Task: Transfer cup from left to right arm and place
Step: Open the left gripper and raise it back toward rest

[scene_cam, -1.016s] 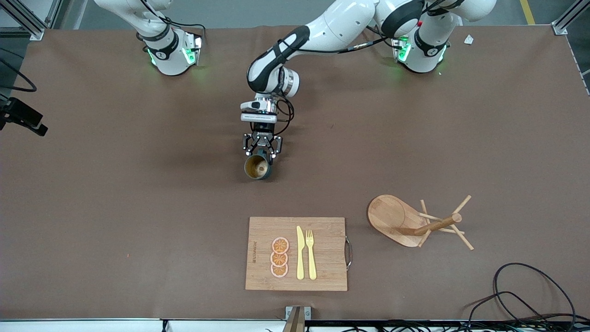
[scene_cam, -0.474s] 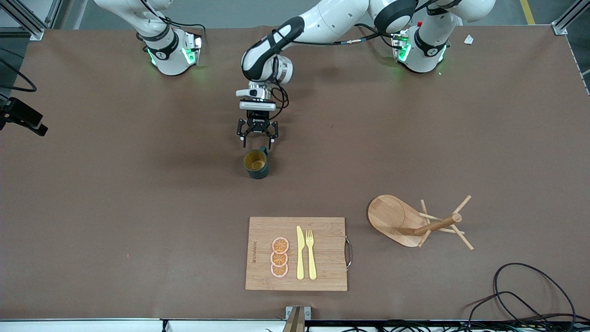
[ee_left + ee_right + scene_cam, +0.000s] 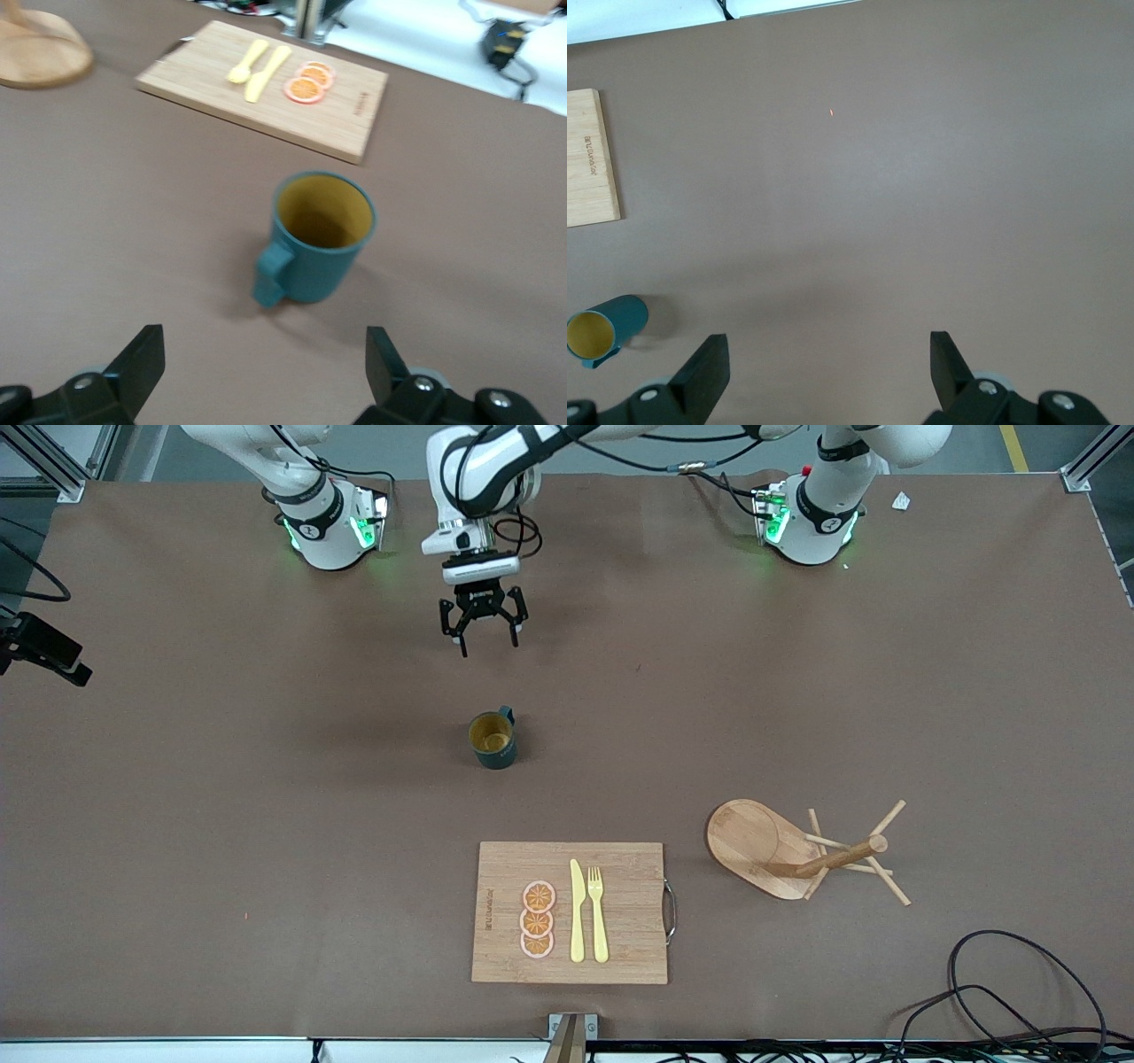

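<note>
Since a second ago the left gripper [image 3: 483, 636] has let go of the cup [image 3: 493, 739] and drawn back toward the bases, jaws spread and empty. Nearest the camera, one board [image 3: 620, 948] carries three orange slices [image 3: 537, 919], one knife [image 3: 577, 911] and one fork [image 3: 598, 913]; one peg rack [image 3: 797, 852] lies beside it. One cup stands upright mid-table. Right gripper [image 3: 828, 372] waits, open, over bare table.

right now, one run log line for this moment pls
cup: upright on table, free | left pincer: open, above table | right pincer: open, waiting
</note>
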`<move>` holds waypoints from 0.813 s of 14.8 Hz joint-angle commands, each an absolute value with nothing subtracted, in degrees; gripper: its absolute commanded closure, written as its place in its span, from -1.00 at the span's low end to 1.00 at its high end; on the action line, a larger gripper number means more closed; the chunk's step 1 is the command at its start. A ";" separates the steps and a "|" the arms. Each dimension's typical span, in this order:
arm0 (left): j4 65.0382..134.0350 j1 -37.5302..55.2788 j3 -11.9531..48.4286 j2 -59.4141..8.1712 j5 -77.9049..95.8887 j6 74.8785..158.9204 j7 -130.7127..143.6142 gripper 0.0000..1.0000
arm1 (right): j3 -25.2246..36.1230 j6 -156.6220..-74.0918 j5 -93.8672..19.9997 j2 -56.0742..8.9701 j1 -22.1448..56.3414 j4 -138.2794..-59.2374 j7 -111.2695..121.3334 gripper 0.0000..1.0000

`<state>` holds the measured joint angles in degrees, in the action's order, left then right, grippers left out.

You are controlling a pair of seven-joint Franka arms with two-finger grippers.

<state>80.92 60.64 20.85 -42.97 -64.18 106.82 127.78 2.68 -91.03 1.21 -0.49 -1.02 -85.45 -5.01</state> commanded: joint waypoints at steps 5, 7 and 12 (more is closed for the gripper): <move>82.18 47.31 20.83 -26.04 -41.70 103.71 107.00 -1.00 | 1.93 -90.79 1.14 -0.44 -1.93 -85.43 -5.10 -1.00; 82.18 41.17 21.00 -22.17 -36.15 103.80 101.89 -1.00 | 1.93 -90.79 1.14 -0.44 -1.85 -85.43 -5.10 -1.00; 82.00 26.04 21.09 -15.92 -23.04 103.80 81.78 -1.00 | 1.85 -90.79 1.05 -0.35 -1.85 -85.34 -5.18 -1.00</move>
